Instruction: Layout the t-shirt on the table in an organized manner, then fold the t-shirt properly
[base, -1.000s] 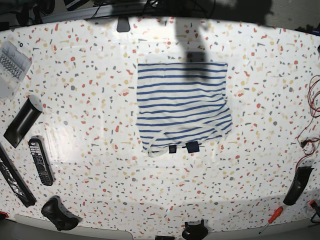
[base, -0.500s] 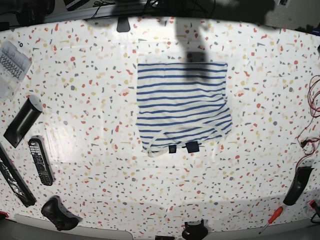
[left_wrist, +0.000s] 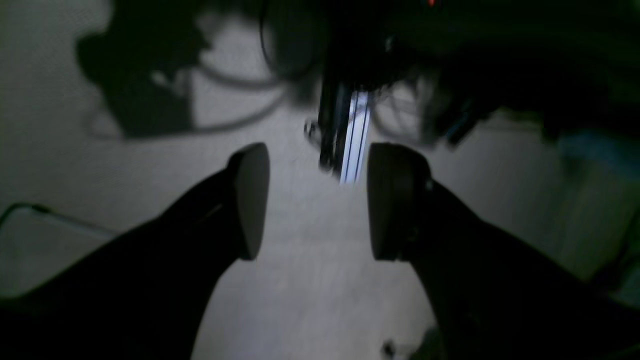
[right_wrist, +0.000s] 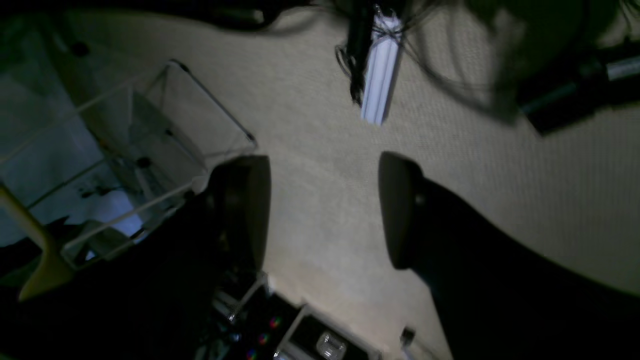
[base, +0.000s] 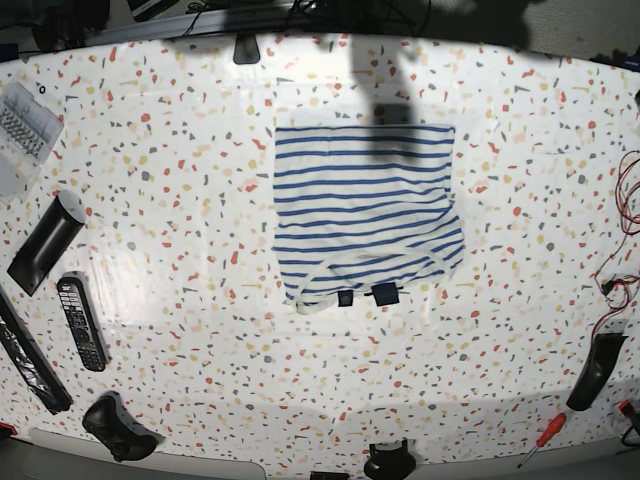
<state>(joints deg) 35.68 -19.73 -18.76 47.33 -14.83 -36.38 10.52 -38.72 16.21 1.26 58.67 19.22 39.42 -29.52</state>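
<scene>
In the base view the t-shirt (base: 365, 210) lies folded into a compact, roughly square stack in the middle of the table (base: 180, 150), with its small dark tags (base: 384, 293) at the near edge. Neither arm shows in the base view. In the left wrist view my left gripper (left_wrist: 320, 200) is open with nothing between its fingers, and only dim floor lies beyond it. In the right wrist view my right gripper (right_wrist: 322, 210) is open and empty too, above beige carpet. The t-shirt and the table are out of both wrist views.
A remote (base: 80, 322), black bars (base: 42, 243) and a game controller (base: 118, 428) lie along the table's left and near-left edge. A red screwdriver (base: 541, 437), a black holder (base: 594, 370) and red wires (base: 625, 230) are at the right. A clear box (right_wrist: 150, 150) stands on the floor.
</scene>
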